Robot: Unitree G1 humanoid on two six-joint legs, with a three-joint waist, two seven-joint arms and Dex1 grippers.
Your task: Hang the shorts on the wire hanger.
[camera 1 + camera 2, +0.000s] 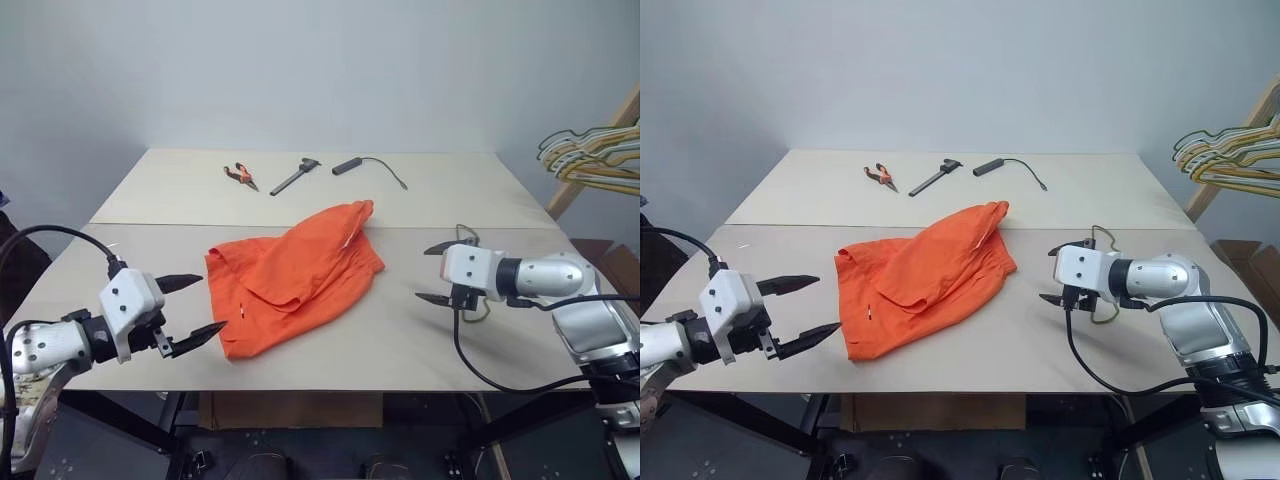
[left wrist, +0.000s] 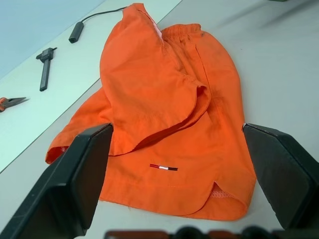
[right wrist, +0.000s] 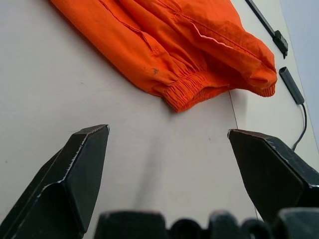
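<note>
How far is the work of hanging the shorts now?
Nothing looks done: the shorts lie crumpled on the table. Nothing is in hand: the left gripper and right gripper stand open beside them. Left: grasp the shorts and hang them on the wire hanger behind the right gripper.

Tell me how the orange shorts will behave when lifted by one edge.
The shorts lie crumpled with one leg folded over, so they will probably droop and unfold. The thin fabric looks light. The gathered waistband seems thicker, likely the firmer place to pinch.
</note>
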